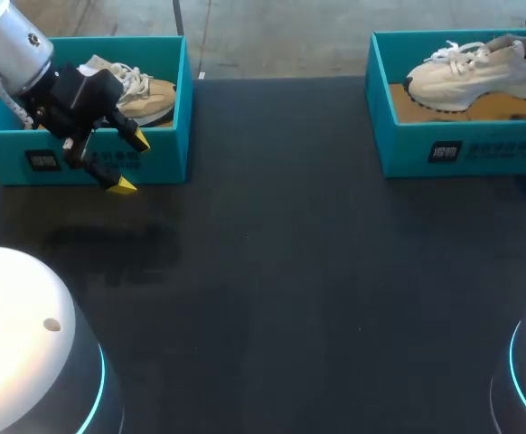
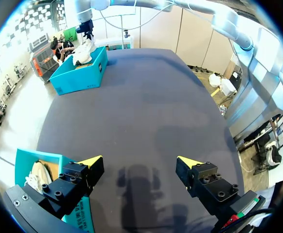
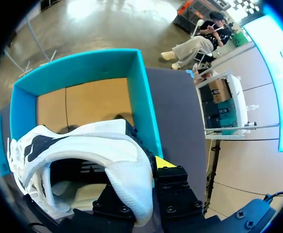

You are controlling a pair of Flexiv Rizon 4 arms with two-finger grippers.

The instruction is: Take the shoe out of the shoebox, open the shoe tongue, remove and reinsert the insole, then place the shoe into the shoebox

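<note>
Currently you have on the bench:

Table [image 1: 290, 271]: dark, with two teal boxes along its far edge, well apart.

Right box [image 1: 466, 149]: at your far right, open-topped, cardboard floor showing.

Left box [image 1: 168, 155]: at your far left, open-topped.

White shoe [image 1: 480, 74]: over the right box's open top, laces toward the middle of the table, heel toward the outer side.

Beige shoe [image 1: 150, 98]: lying inside the left box.

Your left gripper [image 1: 131, 163]: hanging at the left box's front wall, fingers spread wide, nothing between them.

Your right gripper [image 3: 144, 167]: clamped on the white shoe's heel wall. One yellow tip [image 3: 164, 162] shows outside the heel, and the other finger is hidden inside the shoe.
</note>
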